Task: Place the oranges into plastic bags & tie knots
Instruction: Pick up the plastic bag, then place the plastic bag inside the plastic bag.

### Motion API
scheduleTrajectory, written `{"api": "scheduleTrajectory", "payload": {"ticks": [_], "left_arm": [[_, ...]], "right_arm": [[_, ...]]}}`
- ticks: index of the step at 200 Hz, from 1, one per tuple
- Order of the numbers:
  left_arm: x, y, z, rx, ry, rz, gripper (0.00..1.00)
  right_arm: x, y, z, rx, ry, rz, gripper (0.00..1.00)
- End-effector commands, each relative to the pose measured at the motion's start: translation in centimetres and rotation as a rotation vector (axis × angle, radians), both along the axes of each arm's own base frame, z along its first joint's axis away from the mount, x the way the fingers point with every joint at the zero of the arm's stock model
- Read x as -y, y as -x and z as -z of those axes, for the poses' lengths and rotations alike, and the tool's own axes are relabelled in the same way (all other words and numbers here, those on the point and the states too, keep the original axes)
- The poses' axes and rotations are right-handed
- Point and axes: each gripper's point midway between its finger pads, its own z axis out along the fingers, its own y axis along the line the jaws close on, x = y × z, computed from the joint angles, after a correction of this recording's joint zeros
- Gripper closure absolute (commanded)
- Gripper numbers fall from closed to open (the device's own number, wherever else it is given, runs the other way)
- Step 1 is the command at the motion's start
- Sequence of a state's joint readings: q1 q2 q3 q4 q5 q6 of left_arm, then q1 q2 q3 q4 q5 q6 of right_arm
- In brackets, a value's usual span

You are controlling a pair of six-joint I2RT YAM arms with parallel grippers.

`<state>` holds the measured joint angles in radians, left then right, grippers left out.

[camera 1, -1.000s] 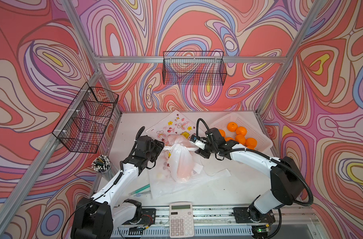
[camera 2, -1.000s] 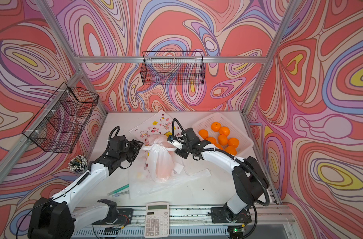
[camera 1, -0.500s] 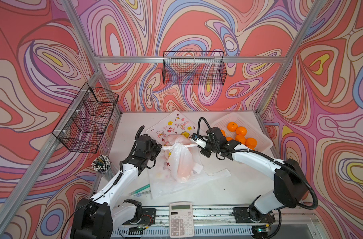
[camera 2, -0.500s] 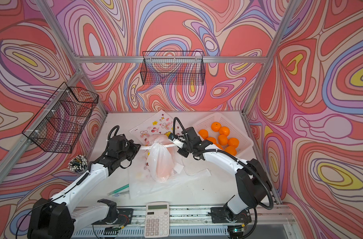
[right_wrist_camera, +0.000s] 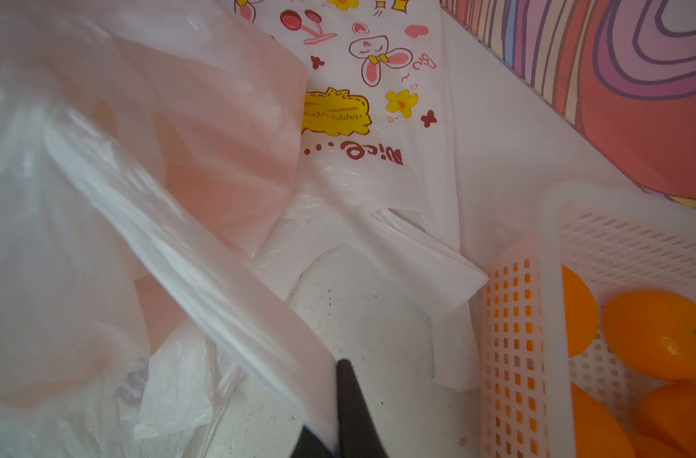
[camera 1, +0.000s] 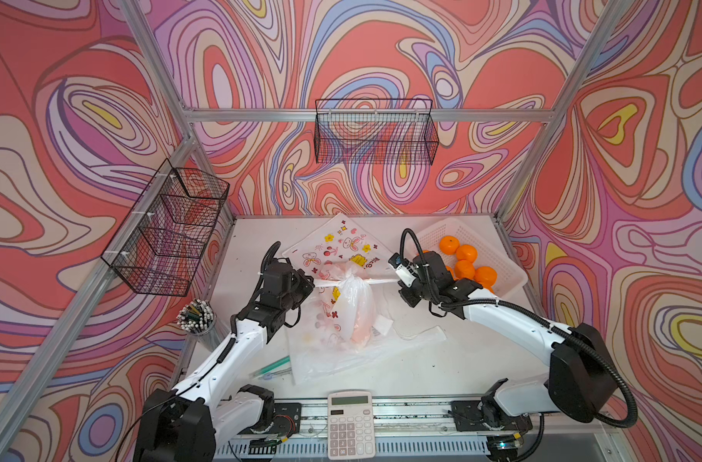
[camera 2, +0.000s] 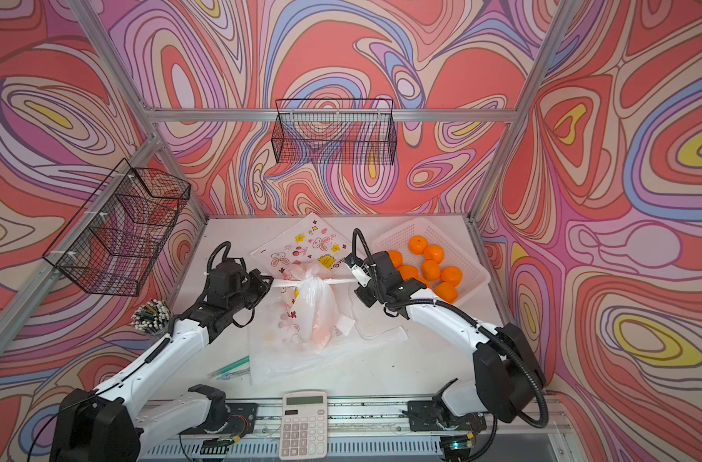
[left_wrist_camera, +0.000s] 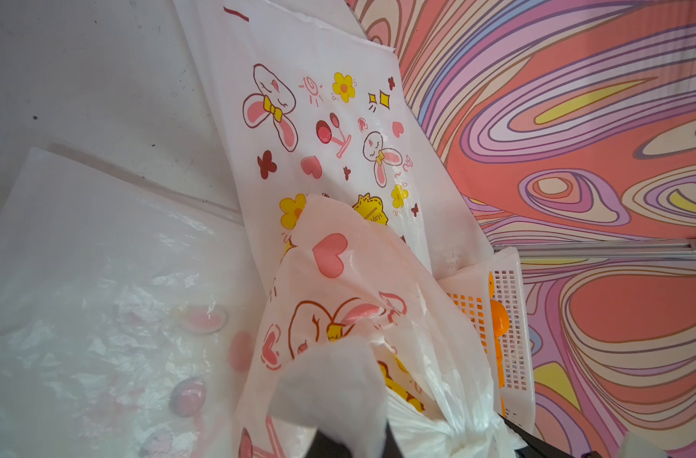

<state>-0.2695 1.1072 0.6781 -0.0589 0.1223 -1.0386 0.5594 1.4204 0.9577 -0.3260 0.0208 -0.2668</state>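
Note:
A filled plastic bag stands mid-table, orange showing faintly through it. Its two handles stretch taut sideways from a bunched knot. My left gripper is shut on the left handle. My right gripper is shut on the right handle, and a dark fingertip shows beside the strip. In both top views the knot sits midway between the grippers. Several oranges lie in the white basket just behind the right arm. A flat printed bag lies behind the filled one, and another lies under it.
A calculator sits at the front edge, with a green pen to its left. A cup of pens stands at the left edge. Black wire baskets hang on the left wall and the back wall.
Both grippers have shut on the bag's handles and drawn apart. The handles now run taut in a straight line from the bunch at the bag's top.

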Motion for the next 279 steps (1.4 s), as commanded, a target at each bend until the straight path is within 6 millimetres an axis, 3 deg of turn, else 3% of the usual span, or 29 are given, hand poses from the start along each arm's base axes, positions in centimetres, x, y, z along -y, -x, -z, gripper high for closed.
{"api": "scheduleTrajectory", "payload": {"ticks": [1,25,55,79,111,153,200,260,279], "left_arm": [[-3.8,-0.4,1.3,-0.009,-0.132,-0.137,1.00],[-3.1,-0.7,-0.4,0.037,-0.162,-0.083,1.00],[-0.8,-0.8,-7.7,0.222,-0.308,-0.010,1.00],[1.6,-0.7,-12.1,0.323,-0.308,0.065,1.00],[5.9,-1.2,-14.2,0.378,-0.294,0.181,1.00],[11.8,-2.6,-13.8,0.394,-0.299,0.304,1.00],[17.1,-3.4,-11.8,0.363,-0.301,0.408,1.00],[19.5,-1.7,-6.2,0.250,-0.287,0.493,1.00],[19.9,-0.9,-4.1,0.199,-0.267,0.530,0.98]], "right_arm": [[5.7,-0.7,1.0,-0.015,0.100,0.231,1.00],[5.3,-0.9,-0.3,0.004,0.045,0.236,1.00],[4.0,-1.5,-5.5,0.110,-0.078,0.204,1.00],[6.3,-2.3,-8.6,0.168,-0.083,0.280,1.00],[11.0,-2.7,-10.2,0.187,-0.078,0.400,1.00],[16.8,-2.7,-10.4,0.182,-0.084,0.518,1.00],[20.6,-2.4,-6.9,0.117,-0.071,0.597,1.00],[21.4,-1.2,-1.8,0.014,-0.089,0.629,1.00],[21.2,-0.7,-1.7,0.010,-0.105,0.627,0.99]]}}
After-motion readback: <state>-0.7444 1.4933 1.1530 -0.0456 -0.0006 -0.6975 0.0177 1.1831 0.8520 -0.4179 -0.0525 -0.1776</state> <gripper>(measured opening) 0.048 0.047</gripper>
